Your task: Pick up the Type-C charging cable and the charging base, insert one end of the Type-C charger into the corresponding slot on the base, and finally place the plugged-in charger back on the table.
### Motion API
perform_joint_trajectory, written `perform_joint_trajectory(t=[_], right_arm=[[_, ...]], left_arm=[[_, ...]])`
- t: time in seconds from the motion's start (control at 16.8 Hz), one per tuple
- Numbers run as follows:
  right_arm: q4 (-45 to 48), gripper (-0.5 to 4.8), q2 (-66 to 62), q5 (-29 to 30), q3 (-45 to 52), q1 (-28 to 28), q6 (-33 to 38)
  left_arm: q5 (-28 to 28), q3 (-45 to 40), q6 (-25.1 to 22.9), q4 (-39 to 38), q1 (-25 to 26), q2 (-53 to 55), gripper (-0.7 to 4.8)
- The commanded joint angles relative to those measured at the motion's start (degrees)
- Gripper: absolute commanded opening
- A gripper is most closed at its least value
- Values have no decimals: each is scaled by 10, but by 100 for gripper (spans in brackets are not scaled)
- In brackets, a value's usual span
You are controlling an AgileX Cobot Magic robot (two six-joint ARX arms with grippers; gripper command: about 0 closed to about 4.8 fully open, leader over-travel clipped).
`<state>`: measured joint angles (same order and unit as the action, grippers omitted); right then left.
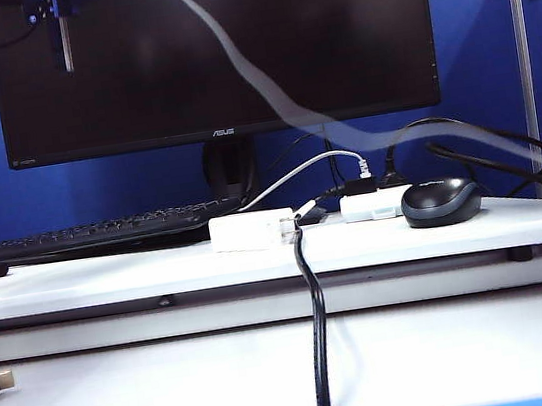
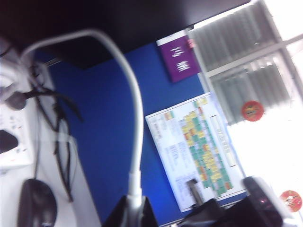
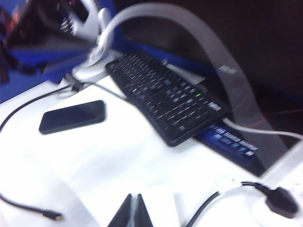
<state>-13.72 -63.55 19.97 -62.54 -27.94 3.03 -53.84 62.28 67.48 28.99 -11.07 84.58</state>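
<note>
Your left gripper (image 2: 135, 215) is up in the air with its jaws closed on the thin white charging cable (image 2: 134, 118), which arches away from the fingertips toward the black monitor (image 1: 209, 50); in the exterior view that cable shows as a blurred pale streak (image 1: 264, 78) across the screen. Your right gripper (image 3: 134, 213) hangs high over the white table (image 1: 258, 257) with its jaws pressed together; a white block just beside its tips is too washed out to name, so you cannot tell whether it holds anything. The white charging base (image 1: 252, 231) lies on the table behind the thick black cord (image 1: 315, 318), between the keyboard (image 1: 94, 233) and the mouse (image 1: 441, 201).
</note>
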Motion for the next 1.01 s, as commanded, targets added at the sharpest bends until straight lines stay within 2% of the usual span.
perform_joint_trajectory(t=[0.06, 0.18, 0.3, 0.48, 0.59, 0.71, 0.83, 1.01], right_arm=[[9, -5, -8, 8, -4, -7, 0], [29, -5, -8, 26, -4, -17, 3], [83, -5, -8, 62, -4, -23, 42], [184, 4, -17, 85, -4, -29, 172], [215, 59, -24, 106, -5, -27, 264], [225, 150, -33, 139, -7, -26, 322], [231, 154, -41, 166, -7, -27, 349], [239, 153, -43, 167, -7, -26, 350]], left_arm=[[-52, 2, 0, 12, -1, -2, -5], [-75, 2, 0, 16, -1, -2, -5], [-99, 2, 1, 29, -3, -2, -5], [-153, 2, 5, 66, -21, -3, -5], [-183, 2, 5, 96, -39, -3, -5], [-194, 2, 5, 121, -57, -3, -5], [-194, 2, 5, 123, -70, -3, -5], [-195, 2, 5, 123, -90, -3, -5]])
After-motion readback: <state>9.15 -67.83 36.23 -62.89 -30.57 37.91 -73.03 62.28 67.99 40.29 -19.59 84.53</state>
